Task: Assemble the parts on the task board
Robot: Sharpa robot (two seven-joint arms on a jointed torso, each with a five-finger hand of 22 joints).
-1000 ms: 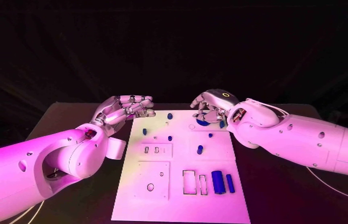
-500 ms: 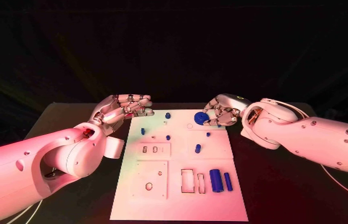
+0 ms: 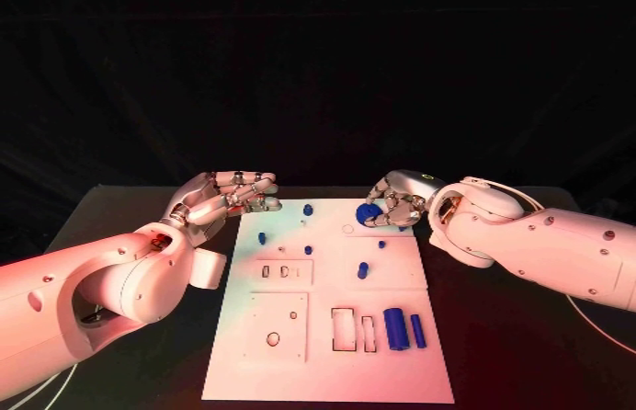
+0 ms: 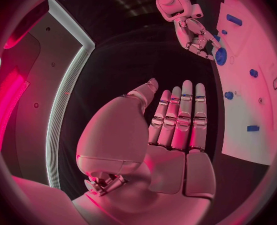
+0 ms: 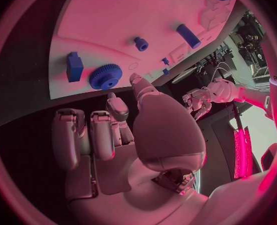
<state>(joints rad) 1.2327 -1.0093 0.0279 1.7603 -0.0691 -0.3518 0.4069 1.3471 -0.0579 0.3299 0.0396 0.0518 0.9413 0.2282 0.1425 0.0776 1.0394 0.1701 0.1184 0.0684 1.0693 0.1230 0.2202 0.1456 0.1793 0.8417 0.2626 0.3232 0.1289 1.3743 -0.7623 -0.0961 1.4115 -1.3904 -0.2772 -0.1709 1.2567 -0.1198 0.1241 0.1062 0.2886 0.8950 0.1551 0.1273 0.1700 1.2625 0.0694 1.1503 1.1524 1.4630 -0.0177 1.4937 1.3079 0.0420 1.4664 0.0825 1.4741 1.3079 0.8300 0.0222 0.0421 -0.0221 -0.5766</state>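
Just off the right hand's [image 3: 398,206] fingertips [image 5: 116,107], a blue gear [image 5: 105,76] lies on the white task board [image 3: 332,355], close to them but not gripped; that hand holds nothing, fingers loosely bent. Beside the board's far left corner, the left hand [image 3: 225,197] hovers empty, fingers straight and together.

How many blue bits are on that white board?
9: gear and block beside the right robot hand; five small pieces across the far half; two bars nearest. More may be hidden.
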